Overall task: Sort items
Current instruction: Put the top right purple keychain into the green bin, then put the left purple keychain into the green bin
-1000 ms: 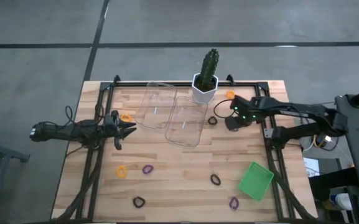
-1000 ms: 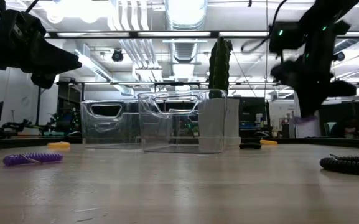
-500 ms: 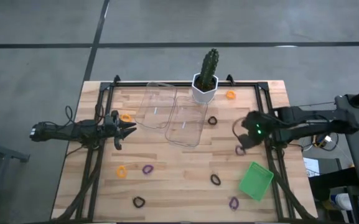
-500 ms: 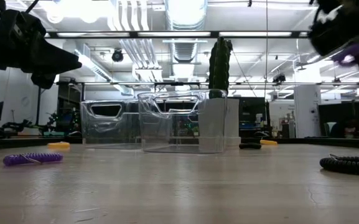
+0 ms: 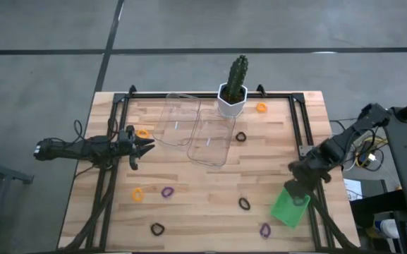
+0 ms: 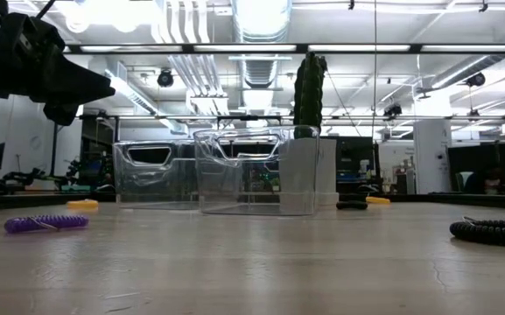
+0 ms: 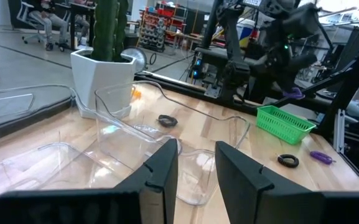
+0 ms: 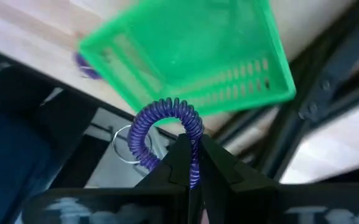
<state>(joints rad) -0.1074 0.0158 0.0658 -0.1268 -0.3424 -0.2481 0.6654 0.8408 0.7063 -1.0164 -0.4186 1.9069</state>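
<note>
The right arm has swung from beside the cactus (image 5: 235,79) across the table's right side, so the right gripper (image 5: 296,189) now hangs over the green tray (image 5: 286,210), pinched shut on a purple coil loop (image 8: 165,124), which suggests the drop is next. That tray sits near the table's front-right edge beside the frame rail (little room on that side). The left gripper (image 5: 145,145) waits part open and empty near an orange loop (image 5: 142,132); other loops lie well apart.

2 dark jointed arms (black cables), tapered black fingers.
</note>
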